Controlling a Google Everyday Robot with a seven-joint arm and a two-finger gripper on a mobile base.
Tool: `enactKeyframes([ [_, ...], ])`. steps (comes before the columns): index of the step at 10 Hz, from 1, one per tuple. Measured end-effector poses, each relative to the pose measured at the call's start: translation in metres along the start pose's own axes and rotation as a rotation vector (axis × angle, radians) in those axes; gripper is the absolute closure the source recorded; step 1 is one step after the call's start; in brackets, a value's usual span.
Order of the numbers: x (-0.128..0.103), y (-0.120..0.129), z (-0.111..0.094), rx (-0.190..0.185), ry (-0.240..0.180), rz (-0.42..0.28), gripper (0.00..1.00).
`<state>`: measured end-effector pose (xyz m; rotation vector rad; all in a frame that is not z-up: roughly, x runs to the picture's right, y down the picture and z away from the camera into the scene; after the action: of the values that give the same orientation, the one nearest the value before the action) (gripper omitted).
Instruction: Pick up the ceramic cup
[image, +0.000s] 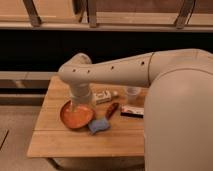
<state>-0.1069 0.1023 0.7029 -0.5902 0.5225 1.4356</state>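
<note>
The ceramic cup (132, 93) is small and pale greyish-white, and stands upright toward the back right of the wooden table (60, 142). My white arm reaches across the view from the right, bends at an elbow (75, 75) and drops down at the table's left. My gripper (80, 105) is at the lower end of that arm, well above the orange bowl (75, 117). It is well to the left of the cup, with a white box between them, and holds nothing I can see.
A white box (102, 97) lies between the arm and the cup. A reddish-brown object (112, 109), a blue sponge (99, 125) and a flat white-and-red packet (131, 111) lie mid-table. My large white body (180, 125) covers the table's right end. A dark ledge and railing run behind.
</note>
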Motion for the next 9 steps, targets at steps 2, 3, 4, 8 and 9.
enactKeyframes([
  [2, 0.000, 0.000, 0.000, 0.000, 0.000, 0.000, 0.35],
  [3, 0.000, 0.000, 0.000, 0.000, 0.000, 0.000, 0.35],
  [4, 0.000, 0.000, 0.000, 0.000, 0.000, 0.000, 0.35],
  [8, -0.003, -0.001, -0.002, 0.010, -0.014, -0.008, 0.35],
  [9, -0.014, -0.006, -0.009, 0.023, -0.057, -0.021, 0.35],
])
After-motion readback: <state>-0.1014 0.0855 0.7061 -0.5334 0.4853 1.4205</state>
